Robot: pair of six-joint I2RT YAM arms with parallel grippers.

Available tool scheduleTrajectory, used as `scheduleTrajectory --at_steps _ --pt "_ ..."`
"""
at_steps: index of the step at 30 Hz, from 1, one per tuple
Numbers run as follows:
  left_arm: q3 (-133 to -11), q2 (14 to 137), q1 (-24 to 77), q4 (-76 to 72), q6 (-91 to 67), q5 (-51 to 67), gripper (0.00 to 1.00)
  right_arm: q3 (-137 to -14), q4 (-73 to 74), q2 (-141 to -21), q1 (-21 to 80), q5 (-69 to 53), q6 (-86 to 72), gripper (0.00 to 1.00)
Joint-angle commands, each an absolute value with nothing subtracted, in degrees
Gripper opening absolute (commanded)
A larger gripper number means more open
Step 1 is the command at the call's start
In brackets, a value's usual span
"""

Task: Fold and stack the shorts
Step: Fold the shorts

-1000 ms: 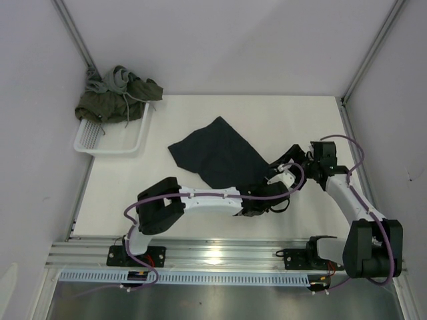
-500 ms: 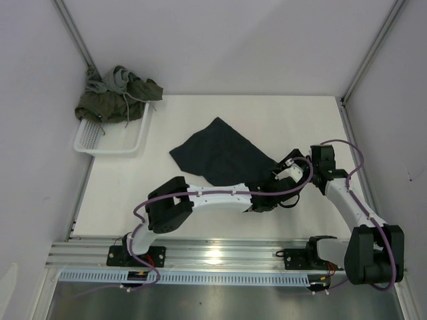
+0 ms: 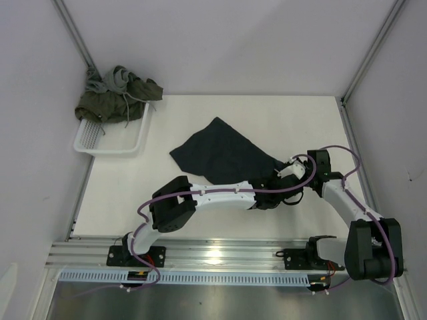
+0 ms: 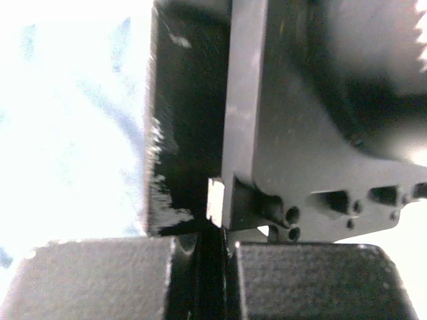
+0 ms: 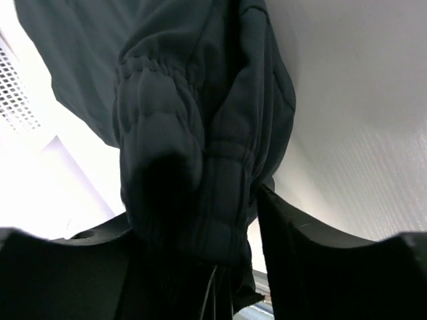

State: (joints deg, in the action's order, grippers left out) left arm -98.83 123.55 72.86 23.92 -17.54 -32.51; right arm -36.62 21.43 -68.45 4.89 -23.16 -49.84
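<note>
The dark navy shorts (image 3: 223,157) lie spread in the middle of the table, their near right corner bunched up between my two grippers. My right gripper (image 3: 288,175) is closing on the elastic waistband (image 5: 193,133), which fills the space between its fingers (image 5: 300,253). My left gripper (image 3: 267,199) reaches across from the left and sits just beside the right one. Its pads (image 4: 100,280) are closed with a thin strip of dark cloth between them. The olive green shorts (image 3: 110,107) and the light grey shorts (image 3: 115,79) lie heaped on the white basket.
The white mesh basket (image 3: 93,141) stands at the far left corner of the table. The right gripper's black body (image 4: 320,133) fills the left wrist view close ahead. Metal frame posts rise at both far corners, and a rail runs along the near edge.
My left gripper has moved right, up to the right gripper. The right gripper has shifted slightly nearer. The shorts' near right corner has drawn in with them.
</note>
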Motion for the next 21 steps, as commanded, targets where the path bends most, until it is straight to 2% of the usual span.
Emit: scheduleTrajectory --at_steps 1,4,8,10,14,16,18,19,21 --pt "-99.9 122.3 72.5 20.0 -17.6 -32.2 0.00 -35.9 18.6 -69.4 5.4 -24.9 -50.8 0.54" --pt "-98.6 121.2 72.6 18.1 -17.4 -31.8 0.00 -35.9 17.3 -70.1 5.0 -26.3 -51.2 0.45" --pt "-96.5 119.9 72.6 16.3 -17.5 -32.0 0.00 -36.4 17.0 -70.2 3.4 -27.5 -50.7 0.22" --pt "-95.2 119.3 72.6 14.7 -17.5 -31.9 0.00 -36.6 17.3 -70.7 2.4 -27.9 -50.2 0.17" --pt "-94.3 117.9 72.6 13.1 -17.3 -31.2 0.00 -36.7 17.2 -71.9 1.4 -28.2 -49.0 0.00" --pt "-94.7 117.7 72.6 13.5 -17.2 -30.8 0.01 -36.6 17.1 -72.8 1.2 -28.0 -48.3 0.00" --pt "-95.2 117.3 72.6 13.9 -17.3 -29.7 0.06 -36.5 16.7 -73.3 1.1 -27.9 -47.6 0.00" --pt "-95.4 116.9 72.5 14.1 -17.3 -29.2 0.19 -36.6 16.7 -73.6 0.9 -27.6 -47.2 0.00" --pt "-95.2 115.3 72.3 14.6 -17.8 -27.3 0.36 -36.9 16.7 -74.5 0.5 -27.9 -45.5 0.00"
